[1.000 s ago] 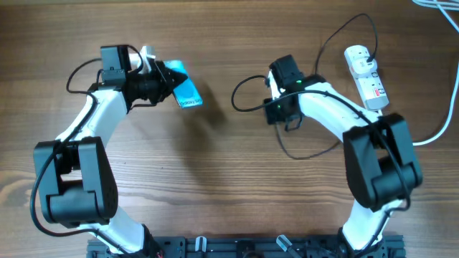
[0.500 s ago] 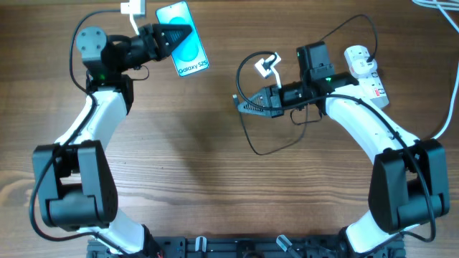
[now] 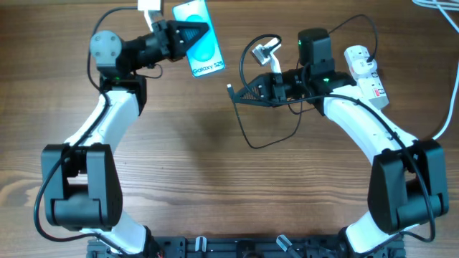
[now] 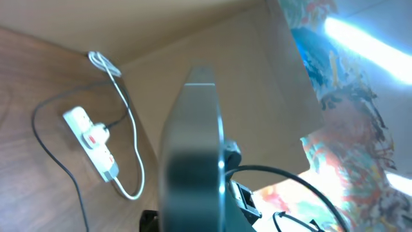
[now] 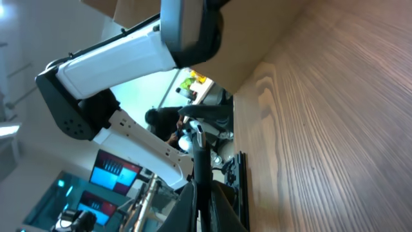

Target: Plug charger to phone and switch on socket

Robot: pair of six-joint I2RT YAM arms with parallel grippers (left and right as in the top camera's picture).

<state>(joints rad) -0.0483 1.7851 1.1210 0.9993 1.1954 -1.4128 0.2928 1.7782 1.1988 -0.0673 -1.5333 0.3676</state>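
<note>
The phone [image 3: 201,47], turquoise face with dark text at its near end, is held above the table at the back by my left gripper [image 3: 188,33], which is shut on the middle of its left side. In the left wrist view the phone [image 4: 193,148] shows edge-on and hides the jaws. My right gripper [image 3: 245,93] is shut on the charger [image 3: 231,90], whose dark connector tip points to the back, toward the phone, a short gap away. The tip [image 5: 200,151] sticks out between the right jaws [image 5: 201,193]. The white socket [image 3: 366,74] lies at the back right, also in the left wrist view [image 4: 92,143].
The thin black cable [image 3: 269,142] hangs in loops from the right gripper down to the wooden table [image 3: 215,186]. A thick white cord [image 3: 448,115] runs along the right edge. The left arm [image 5: 122,61] shows in the right wrist view.
The left gripper has carried the phone to the right and much higher. The right gripper has moved slightly left with the charger, so the gap between tip and phone has narrowed.
</note>
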